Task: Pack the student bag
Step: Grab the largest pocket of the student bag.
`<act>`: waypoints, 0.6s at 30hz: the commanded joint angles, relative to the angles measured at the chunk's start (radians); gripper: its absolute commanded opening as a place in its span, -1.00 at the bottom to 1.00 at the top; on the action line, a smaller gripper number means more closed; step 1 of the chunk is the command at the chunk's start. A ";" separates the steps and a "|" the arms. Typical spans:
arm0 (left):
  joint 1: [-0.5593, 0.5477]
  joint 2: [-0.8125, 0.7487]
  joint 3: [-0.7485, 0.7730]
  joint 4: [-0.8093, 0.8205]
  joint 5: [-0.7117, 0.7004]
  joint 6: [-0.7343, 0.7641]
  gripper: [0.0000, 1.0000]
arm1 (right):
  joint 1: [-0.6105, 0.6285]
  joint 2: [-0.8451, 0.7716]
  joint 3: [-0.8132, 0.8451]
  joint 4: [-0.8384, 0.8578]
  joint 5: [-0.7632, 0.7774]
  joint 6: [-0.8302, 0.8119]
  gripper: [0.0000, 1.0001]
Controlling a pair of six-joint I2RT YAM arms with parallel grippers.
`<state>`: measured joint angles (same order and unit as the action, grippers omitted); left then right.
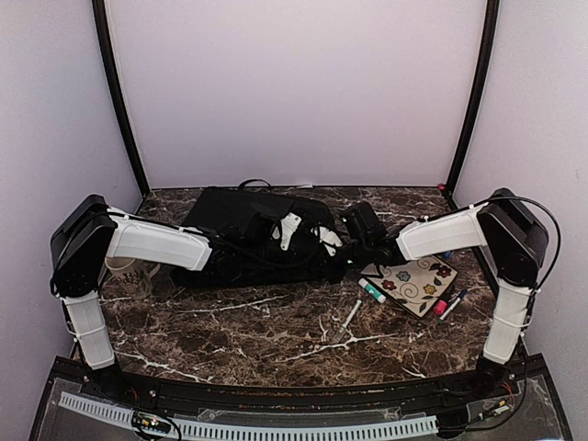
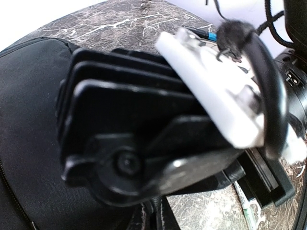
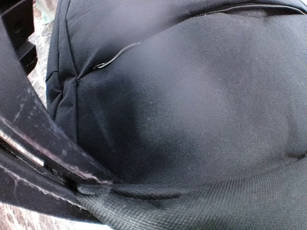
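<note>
The student bag (image 1: pixel 230 216) lies flat at the back middle of the marble table, black, its zip line showing in the right wrist view (image 3: pixel 115 55). My left gripper (image 1: pixel 289 230) hovers over the bag's right part; its fingers are hidden in the left wrist view, where the right arm's black finned wrist (image 2: pixel 124 105) fills the frame over the bag's fabric (image 2: pixel 29 120). My right gripper (image 1: pixel 342 246) is at the bag's right edge. In the right wrist view its dark fingers (image 3: pixel 38 129) are closed on a black webbing strap (image 3: pixel 192 206) of the bag (image 3: pixel 192 96).
A floral notebook (image 1: pixel 413 280) lies right of the bag with a green-tipped marker (image 1: pixel 372 291), a white pen (image 1: pixel 349 317), a pink marker (image 1: pixel 441 306) and a blue pen (image 1: pixel 457 299) beside it. A mug (image 1: pixel 124 276) stands under the left arm.
</note>
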<state>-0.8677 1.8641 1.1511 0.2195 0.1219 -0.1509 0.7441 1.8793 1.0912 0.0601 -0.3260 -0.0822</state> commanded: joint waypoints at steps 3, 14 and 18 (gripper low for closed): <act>-0.005 -0.039 -0.021 -0.020 0.029 0.029 -1.00 | -0.036 -0.021 -0.002 -0.071 -0.079 -0.025 -0.98; -0.005 -0.036 -0.014 -0.013 0.049 0.021 -1.00 | -0.074 0.067 0.090 -0.062 -0.177 -0.025 -0.68; -0.005 -0.034 -0.014 -0.011 0.057 0.018 -1.00 | -0.085 0.080 0.098 -0.057 -0.195 -0.016 -0.77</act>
<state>-0.8684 1.8641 1.1507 0.2192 0.1448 -0.1383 0.6800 1.9312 1.1557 -0.0139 -0.5034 -0.1001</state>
